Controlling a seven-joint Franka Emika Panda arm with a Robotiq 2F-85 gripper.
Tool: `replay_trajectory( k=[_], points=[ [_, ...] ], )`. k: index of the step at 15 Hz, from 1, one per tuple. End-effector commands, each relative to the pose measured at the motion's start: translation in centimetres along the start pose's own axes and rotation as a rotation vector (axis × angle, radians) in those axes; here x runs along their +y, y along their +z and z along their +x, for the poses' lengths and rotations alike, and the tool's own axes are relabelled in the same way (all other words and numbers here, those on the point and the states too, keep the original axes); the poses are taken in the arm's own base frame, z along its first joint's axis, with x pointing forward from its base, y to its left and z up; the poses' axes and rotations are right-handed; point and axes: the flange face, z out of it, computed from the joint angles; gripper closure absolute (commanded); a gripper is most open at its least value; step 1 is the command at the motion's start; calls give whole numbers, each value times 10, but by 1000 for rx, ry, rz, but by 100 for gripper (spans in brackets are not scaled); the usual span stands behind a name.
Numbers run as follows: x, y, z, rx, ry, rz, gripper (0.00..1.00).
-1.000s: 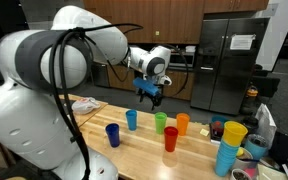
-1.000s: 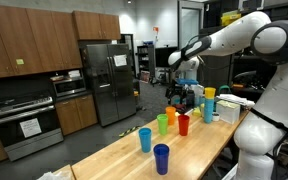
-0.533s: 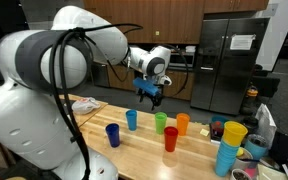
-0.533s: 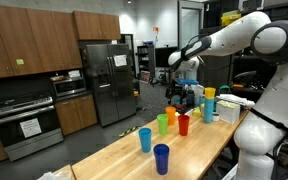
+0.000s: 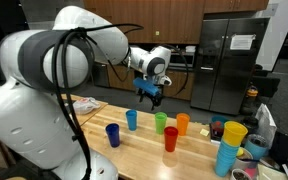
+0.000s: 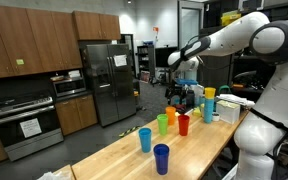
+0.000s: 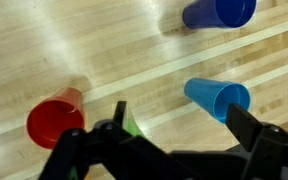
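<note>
Wood table [image 5: 139, 157], plastic cups standing close together.

Risk, my guess:
- jaws spread wide, so a straight drop could clip neighbours
- dark blue cup [image 5: 112, 134] and light blue cup [image 5: 131, 119] on left, red cup [image 5: 171, 138] and orange cup [image 5: 182, 123] on right
- all look light, likely to tip or skid

Gripper [image 5: 150, 99] hangs above row, fingers apart, holding nothing.

Green cup [image 5: 160, 122] nearest, mid-row, just below gripper. Upright, tapered, smooth-walled. Wrist view shows only a sliver past one finger.

A kitchen: steel fridge [image 6: 112, 82], oven [image 6: 22, 125], wooden cabinets [image 6: 24, 40].
</note>
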Motion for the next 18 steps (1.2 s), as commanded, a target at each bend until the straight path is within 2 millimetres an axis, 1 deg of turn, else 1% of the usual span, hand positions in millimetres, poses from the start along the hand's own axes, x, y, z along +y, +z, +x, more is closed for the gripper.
replay_trajectory(
  k=[1,2,3,7,8,9,10,12,14,16,18],
  points=[
    [-8,-5,44,-23,-28,21,0],
    [-14,-10,57,-16,-39,22,0],
    [-24,-13,76,-13,-60,25,0],
    [-66,-21,130,8,-93,45,0],
    [-74,-21,138,-2,-100,56,0],
    [-83,-17,147,1,-114,59,0],
    [-88,-15,153,-10,-119,70,0],
    [-94,-8,162,-63,-134,131,0],
    [-98,-5,170,-122,-144,183,0],
    [-96,-7,176,-154,-128,194,0],
    [-86,-16,189,-95,-103,127,0]
  ],
)
